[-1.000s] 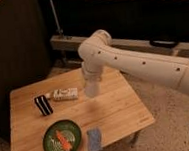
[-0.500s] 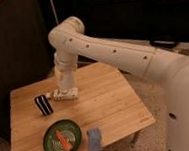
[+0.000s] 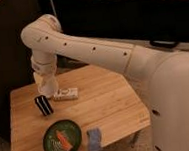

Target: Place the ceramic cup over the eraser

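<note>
White tapered ceramic cup [image 3: 48, 90]: I read it as the pale shape at the end of the white robot arm [image 3: 87, 46]. It hangs over the left part of the light wooden tabletop [image 3: 108, 106], just above the black white-striped eraser block [image 3: 43, 105] and a touch to its right.

Progress, my read:
- Done: cup is off the tabletop and close to the target.
- Left: centre it over the eraser, lower it mouth-down, let go. The eraser is fully exposed with nothing covering it.

Tool [image 3: 45, 84] sits at the top of the cup. It is shut, pinching the cup, though white tool and white cup merge. Can't tell:
- which way the cup's mouth faces

The cup's lower edge hangs clear of the eraser.

Moving right:
- flat white printed box [image 3: 65, 94], just beside the cup, close to the eraser but apart from it
- round green plate [image 3: 62, 139] at the front, holding something orange I can't identify
- blue rectangular pad [image 3: 93, 139], just right of the plate

Far right: the white robot body [image 3: 177, 104] is cut off by the frame and hides the floor beside the tabletop. The tabletop's front left corner also runs out of view.
</note>
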Robot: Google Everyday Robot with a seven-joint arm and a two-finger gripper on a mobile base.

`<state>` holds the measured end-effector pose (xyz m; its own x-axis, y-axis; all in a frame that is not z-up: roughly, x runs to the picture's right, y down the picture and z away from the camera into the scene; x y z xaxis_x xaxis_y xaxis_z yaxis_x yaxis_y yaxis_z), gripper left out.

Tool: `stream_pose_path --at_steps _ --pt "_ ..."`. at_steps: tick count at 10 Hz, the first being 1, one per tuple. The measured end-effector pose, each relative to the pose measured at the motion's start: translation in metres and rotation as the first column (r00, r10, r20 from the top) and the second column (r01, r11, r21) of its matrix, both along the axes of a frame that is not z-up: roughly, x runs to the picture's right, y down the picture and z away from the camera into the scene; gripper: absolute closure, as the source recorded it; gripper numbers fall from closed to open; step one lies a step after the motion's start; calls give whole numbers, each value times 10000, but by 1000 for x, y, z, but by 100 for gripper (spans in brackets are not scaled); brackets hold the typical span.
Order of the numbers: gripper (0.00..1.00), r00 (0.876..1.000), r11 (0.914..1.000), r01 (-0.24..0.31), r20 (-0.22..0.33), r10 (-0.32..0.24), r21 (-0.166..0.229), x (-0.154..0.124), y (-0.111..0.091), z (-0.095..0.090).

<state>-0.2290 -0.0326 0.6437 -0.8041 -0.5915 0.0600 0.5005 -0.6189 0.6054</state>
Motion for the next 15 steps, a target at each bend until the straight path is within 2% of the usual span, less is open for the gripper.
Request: stream_pose_path --at_steps 2,5,10,15 --pt "100 9992 9995 285 268 -280 -160 -17 2 2" --pt "100 9978 9974 545 409 -525 -481 -32 4 18" --pt "100 9940 9891 1008 534 -956 -1069 -37 21 35" --pt "100 9916 9828 1206 629 -1127 -1402 -48 35 51"
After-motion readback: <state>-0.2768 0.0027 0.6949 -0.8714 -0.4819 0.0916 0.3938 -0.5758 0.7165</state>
